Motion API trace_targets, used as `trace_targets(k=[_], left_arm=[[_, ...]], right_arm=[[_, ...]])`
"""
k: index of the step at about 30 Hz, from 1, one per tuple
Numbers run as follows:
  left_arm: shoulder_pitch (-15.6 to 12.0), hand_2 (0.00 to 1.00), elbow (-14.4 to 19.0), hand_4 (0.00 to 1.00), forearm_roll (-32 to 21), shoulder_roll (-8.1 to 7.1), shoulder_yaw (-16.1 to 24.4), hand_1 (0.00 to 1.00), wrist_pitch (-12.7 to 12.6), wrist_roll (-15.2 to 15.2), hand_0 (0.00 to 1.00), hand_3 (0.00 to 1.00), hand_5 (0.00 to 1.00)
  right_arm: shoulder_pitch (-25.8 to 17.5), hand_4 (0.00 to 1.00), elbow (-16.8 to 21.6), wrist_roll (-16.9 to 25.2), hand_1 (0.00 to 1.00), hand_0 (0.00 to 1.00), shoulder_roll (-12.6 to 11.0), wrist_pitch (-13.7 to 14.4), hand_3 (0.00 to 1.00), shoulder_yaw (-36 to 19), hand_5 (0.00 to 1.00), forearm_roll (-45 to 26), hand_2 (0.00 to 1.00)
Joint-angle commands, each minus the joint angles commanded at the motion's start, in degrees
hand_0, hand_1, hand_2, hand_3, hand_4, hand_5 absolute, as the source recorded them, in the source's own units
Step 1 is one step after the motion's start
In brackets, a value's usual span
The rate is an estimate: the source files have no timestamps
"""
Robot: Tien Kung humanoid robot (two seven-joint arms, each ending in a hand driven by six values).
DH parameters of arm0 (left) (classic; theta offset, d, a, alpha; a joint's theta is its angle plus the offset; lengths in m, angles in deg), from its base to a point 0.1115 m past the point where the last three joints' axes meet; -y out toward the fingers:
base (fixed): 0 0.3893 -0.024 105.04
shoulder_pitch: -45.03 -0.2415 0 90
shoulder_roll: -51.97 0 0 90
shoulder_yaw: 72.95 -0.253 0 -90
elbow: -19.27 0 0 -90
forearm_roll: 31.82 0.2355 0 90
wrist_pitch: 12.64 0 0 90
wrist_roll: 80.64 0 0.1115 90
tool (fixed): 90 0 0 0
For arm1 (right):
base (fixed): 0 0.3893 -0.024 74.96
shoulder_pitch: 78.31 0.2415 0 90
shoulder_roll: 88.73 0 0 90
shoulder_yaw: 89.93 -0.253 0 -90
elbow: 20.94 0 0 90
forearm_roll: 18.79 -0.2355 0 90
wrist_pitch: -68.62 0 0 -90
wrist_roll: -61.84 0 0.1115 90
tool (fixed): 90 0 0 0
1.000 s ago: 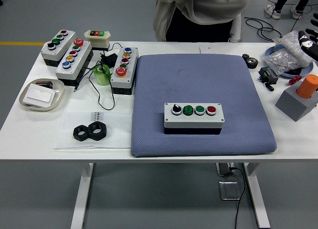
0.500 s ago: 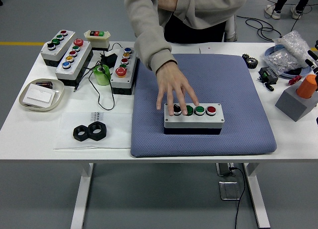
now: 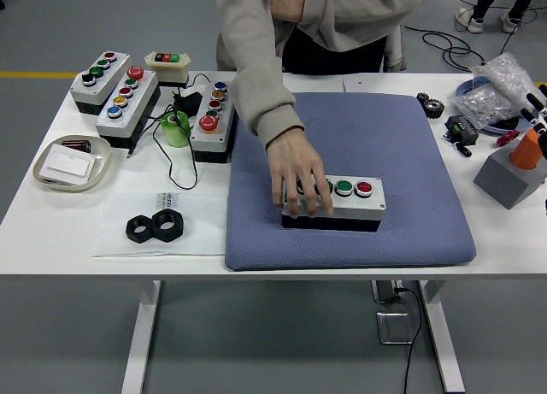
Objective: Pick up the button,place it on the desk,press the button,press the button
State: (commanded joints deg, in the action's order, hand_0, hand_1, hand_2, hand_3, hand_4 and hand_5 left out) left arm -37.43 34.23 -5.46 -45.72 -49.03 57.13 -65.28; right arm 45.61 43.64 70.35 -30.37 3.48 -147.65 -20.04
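Covering the button box, a person's hand; right hand fingers indiscernible.

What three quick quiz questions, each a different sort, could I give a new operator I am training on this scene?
1. True or false: the person's hand lies on the left end of the grey button box.
2. What does the grey button box rest on? A) bare table B) blue mat C) beige tray
3. Which colour is the rightmost button on that box?

Key
1. True; it covers the two left buttons.
2. B, the blue mat.
3. Red: the red button.

The right robot hand shows only at the picture's right edge.
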Motion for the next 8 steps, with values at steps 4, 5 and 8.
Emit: trace_targets(k=[4, 5, 8], left_arm=[[0.01, 0.848, 0.02, 0.52, 0.03, -0.02, -0.03, 0.773, -0.01, 0.02, 0.735, 0.762, 0.998], [0.01, 0.848, 0.03, 0.52, -0.06, -0.04, -0.1, 0.773, -0.02, -0.01, 0.735, 0.762, 0.998], [0.0, 0.848, 0.03, 0.52, -0.06, -0.04, -0.11, 0.773, -0.02, -0.04, 0.735, 0.762, 0.998]], right_arm=[[-0.01, 0.617, -0.17, 0.02, 0.813, 0.908, -0.04, 0.17, 0.874, 0.03, 0.321, 0.19, 0.875], [-0.01, 0.617, -0.21, 0.03, 0.813, 0.908, -0.08, 0.24, 0.874, 0.02, 0.321, 0.34, 0.875], [-0.01, 0.617, -0.3, 0.05, 0.813, 0.908, -0.11, 0.31, 0.874, -0.02, 0.321, 0.59, 0.875]])
